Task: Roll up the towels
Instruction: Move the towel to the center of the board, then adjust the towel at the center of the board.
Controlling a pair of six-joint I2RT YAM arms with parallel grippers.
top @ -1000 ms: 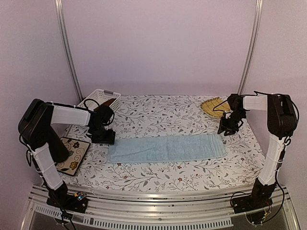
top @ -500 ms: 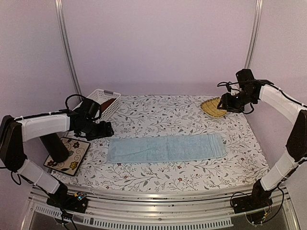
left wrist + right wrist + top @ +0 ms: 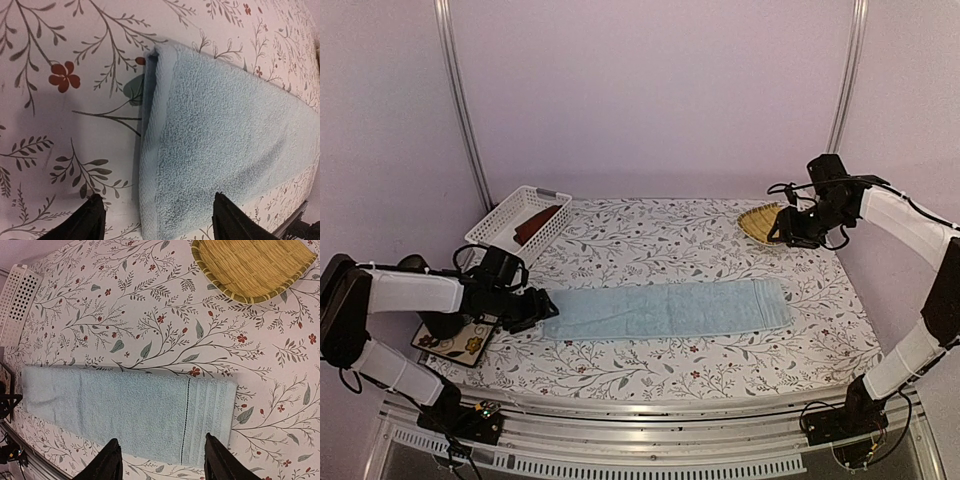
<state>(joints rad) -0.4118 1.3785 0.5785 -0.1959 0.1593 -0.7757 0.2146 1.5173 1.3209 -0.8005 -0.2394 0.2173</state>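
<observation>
At the far left, a patterned tile [image 3: 470, 348] is seen at the edge of the counter [image 3: 650, 365]. The left pincer [image 3: 535, 308] is held low at the left end of the pale blue towel [image 3: 665, 308]. Its fingers [image 3: 92, 220] are spread wide to either side of that folded end, and nothing is gripped. Farther back, the rust-red towel [image 3: 538, 222] is laid in a white basket [image 3: 492, 216]. The blue towel is spread flat as a long strip across the middle of the counter. Toward the far right corner, a yellow woven tray [image 3: 760, 222] is set. The right pincer [image 3: 785, 232] is raised well above the counter near the tray, its fingers parted and nothing held.
</observation>
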